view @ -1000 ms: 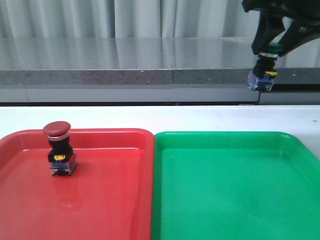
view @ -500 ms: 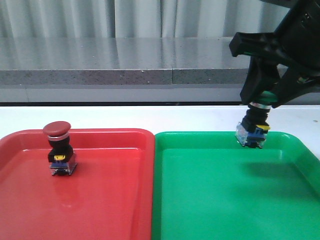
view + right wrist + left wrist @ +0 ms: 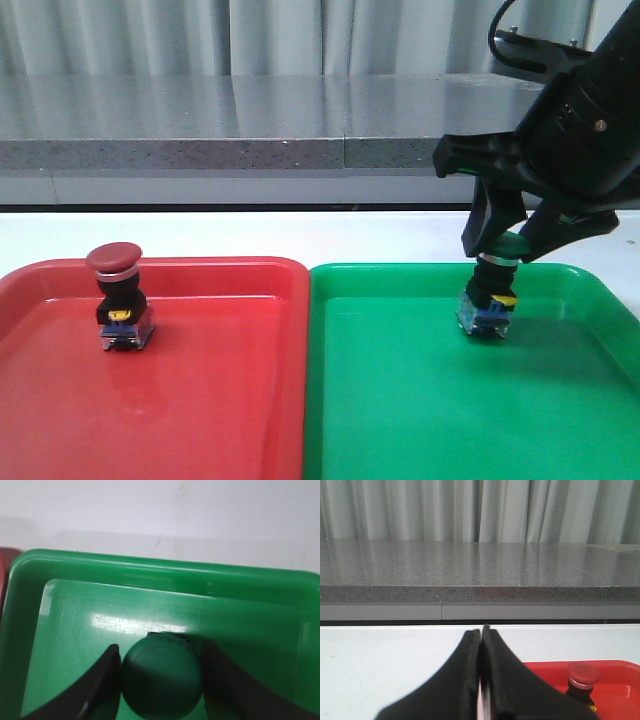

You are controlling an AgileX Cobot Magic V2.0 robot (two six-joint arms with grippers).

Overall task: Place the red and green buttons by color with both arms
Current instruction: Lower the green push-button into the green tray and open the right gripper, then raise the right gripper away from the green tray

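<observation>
Right claw [image 3: 497, 248]: clamped on the green button [image 3: 489, 303], one finger on each side of its cap; in the right wrist view the two fingers [image 3: 107, 672] press against the round green cap [image 3: 161, 675].
Green button: hangs straight below the right claw, upright, its clear-blue base at or just above the floor of the green tray [image 3: 440, 420]; whether it touches cannot be told. It sits in the far part of that tray, near the back rim.
Green tray: under the right claw, its left edge against the red tray [image 3: 200, 420].
Left claw [image 3: 481, 640]: closed on nothing, the two black fingers pressed together along their length. Not seen in the front view.
Red button [image 3: 120, 300]: upright on the floor of the red tray, dark red cap on top, yellow tab facing the camera. Well to the left of the right claw; in the left wrist view it stands ahead of the left claw and off to its right [image 3: 582, 677], free of the fingers.
Red tray: ahead and to the right of the left claw, only a corner of it showing there [image 3: 620, 695].
Table [image 3: 300, 235]: white, under both trays.
Ledge [image 3: 250, 125]: grey speckled, behind the table, beyond both claws.
</observation>
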